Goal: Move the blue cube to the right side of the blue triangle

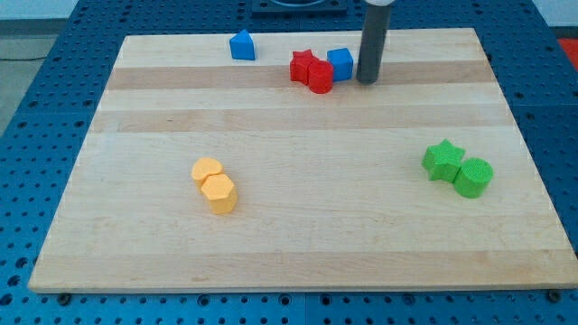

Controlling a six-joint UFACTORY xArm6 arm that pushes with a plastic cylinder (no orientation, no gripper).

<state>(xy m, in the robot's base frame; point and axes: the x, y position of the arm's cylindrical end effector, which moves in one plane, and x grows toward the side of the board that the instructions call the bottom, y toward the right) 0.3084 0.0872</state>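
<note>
- Tip (366,81) down on the wooden board (289,226) near the view's top, just to the view's right of the blue cube (340,63); whether touching it or a hair apart, cannot tell.
- No hand or grasping part here, only a straight dark rod; nothing held, nothing clasped.
- Blue cube near the board's top edge, a little right of centre, pressed up against a red cluster on its left.
- Red cluster made of a red star (303,65) and a red cylinder (321,78), touching one another, cylinder slightly nearer the view's bottom.
- Blue triangle (242,45) well to the view's left of the cube, close to the top edge, apart from the red pair.
- Green star (442,160) and green cylinder (473,177) side by side at the view's right, touching.
- Two yellow blocks at lower left of centre, touching: upper yellow block (207,170), shape unclear, and a yellow hexagonal block (219,193) below it.
</note>
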